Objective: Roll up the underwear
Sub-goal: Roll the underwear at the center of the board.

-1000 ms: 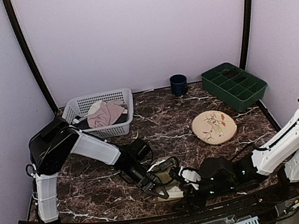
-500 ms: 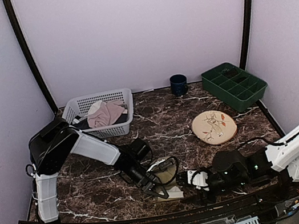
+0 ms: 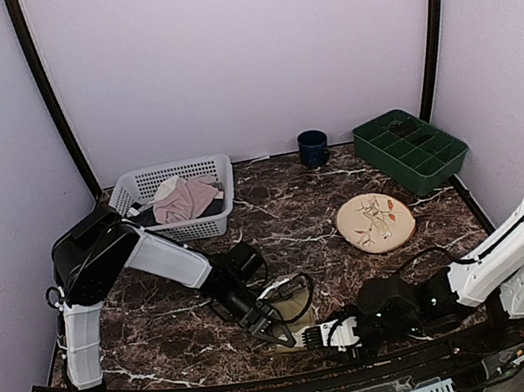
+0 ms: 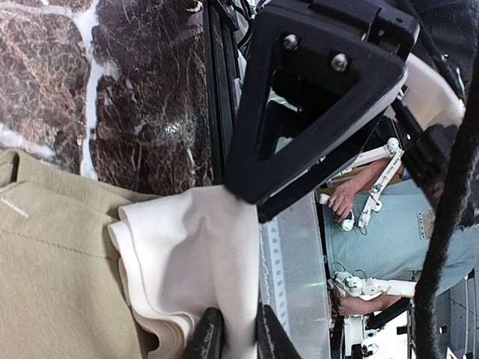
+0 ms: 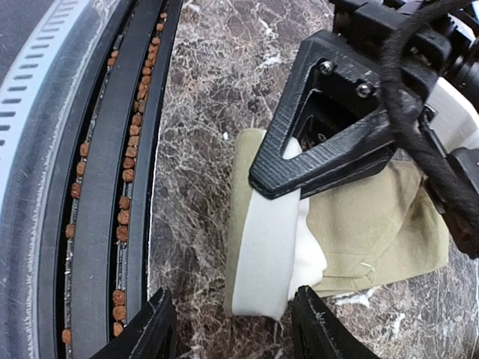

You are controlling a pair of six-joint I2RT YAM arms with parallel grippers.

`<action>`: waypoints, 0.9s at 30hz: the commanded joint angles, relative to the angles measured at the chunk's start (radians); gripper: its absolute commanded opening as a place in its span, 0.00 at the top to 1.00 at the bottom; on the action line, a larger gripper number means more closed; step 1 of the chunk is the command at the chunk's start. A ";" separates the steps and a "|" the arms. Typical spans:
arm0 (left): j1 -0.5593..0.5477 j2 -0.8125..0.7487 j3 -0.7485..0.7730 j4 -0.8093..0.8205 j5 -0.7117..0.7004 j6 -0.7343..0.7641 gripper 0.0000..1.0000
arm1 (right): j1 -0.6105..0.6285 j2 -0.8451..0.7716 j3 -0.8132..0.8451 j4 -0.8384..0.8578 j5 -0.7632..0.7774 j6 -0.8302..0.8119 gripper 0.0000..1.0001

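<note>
Top external view has both arms reaching in low to the middle of the near edge of the dark marble table (image 3: 295, 210). The underwear (image 3: 294, 342) lies right there between them, a small folded bundle on the tabletop. The left gripper (image 3: 278, 331) comes at it from the left and the right gripper (image 3: 314, 337) from the right, their tips nearly meeting; from up here I cannot tell how either claw stands. Farther back, well apart from the cloth, sit a white basket (image 3: 202, 229) holding a pale pink garment (image 3: 186, 197) and a dark grey garment (image 3: 144, 217), a dark blue cup (image 3: 312, 147), a green tray (image 3: 376, 150) and a round plate (image 3: 375, 222). Left wrist view settles the left claw. Its fingers (image 4: 206, 336) are clenched on the folded cream waistband (image 4: 187, 254), with cloth squeezed in the narrow gap and the olive body spreading off to the left on the marble. The right gripper's black triangular finger (image 4: 314, 97) comes down to the waistband's edge. Right wrist view shows the right claw closing, its fingers (image 5: 157, 325) still about half open. The end of the waistband lies just beyond and between them, and I cannot tell whether either one touches it. The left gripper's outer finger (image 5: 322, 142) bears on the cream band from above.
</note>
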 commanded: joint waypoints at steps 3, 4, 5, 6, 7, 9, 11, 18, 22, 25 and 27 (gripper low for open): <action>0.039 0.148 -0.075 -0.073 -0.263 0.042 0.82 | 0.002 0.086 0.055 0.096 0.012 -0.034 0.49; 0.040 0.149 -0.076 -0.074 -0.264 0.042 0.82 | 0.001 0.095 0.060 0.099 0.017 -0.034 0.49; 0.040 0.148 -0.076 -0.074 -0.266 0.043 0.82 | 0.000 0.101 0.065 0.100 0.023 -0.034 0.49; 0.040 0.148 -0.077 -0.074 -0.266 0.044 0.82 | -0.001 0.102 0.068 0.102 0.026 -0.033 0.49; 0.040 0.148 -0.079 -0.075 -0.267 0.045 0.82 | -0.004 0.102 0.070 0.102 0.024 -0.033 0.49; 0.040 0.148 -0.079 -0.076 -0.267 0.046 0.82 | -0.010 0.108 0.073 0.109 0.016 -0.031 0.54; 0.040 0.147 -0.077 -0.075 -0.271 0.044 0.81 | -0.019 0.121 0.081 0.111 -0.001 -0.020 0.62; 0.042 0.087 -0.097 -0.022 -0.288 -0.022 0.71 | -0.082 0.211 0.156 0.021 -0.085 0.097 0.97; 0.045 -0.003 -0.115 -0.032 -0.385 -0.045 0.62 | -0.102 0.209 0.166 -0.012 -0.172 0.131 1.00; 0.057 -0.119 -0.161 -0.012 -0.455 -0.097 0.57 | -0.117 0.207 0.180 -0.043 -0.237 0.174 1.00; 0.070 -0.225 -0.210 0.009 -0.517 -0.138 0.53 | -0.126 0.207 0.190 -0.066 -0.272 0.192 1.00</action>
